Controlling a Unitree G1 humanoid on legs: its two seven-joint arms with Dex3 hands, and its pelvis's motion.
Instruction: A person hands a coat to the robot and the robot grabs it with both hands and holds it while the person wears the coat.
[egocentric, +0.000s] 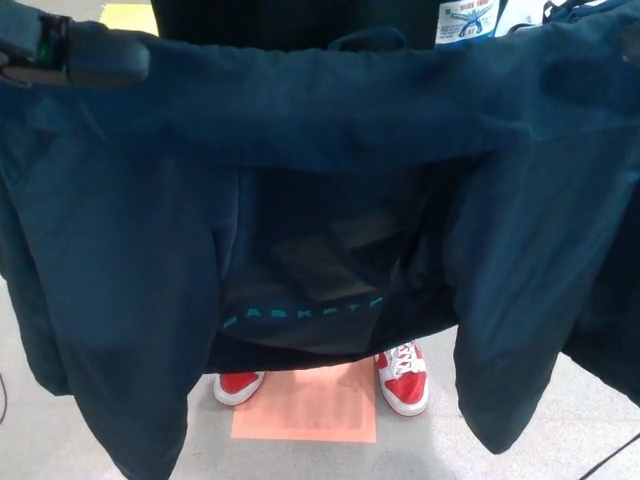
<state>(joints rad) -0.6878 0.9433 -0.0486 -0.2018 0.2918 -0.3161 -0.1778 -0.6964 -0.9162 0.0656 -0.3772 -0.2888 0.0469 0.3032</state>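
The coat (330, 150) hangs spread across nearly the whole view, blocking any reach forward. Below the coat's hem only a strip of floor (580, 420) is open, where a person's red shoes (403, 378) stand at an orange mat (305, 408). Above the coat, the left hand (75, 58) reaches for the corner.

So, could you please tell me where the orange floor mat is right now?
In the head view, the orange floor mat lies on the grey floor at bottom centre, below the hem of the dark coat, between the person's red and white sneakers.
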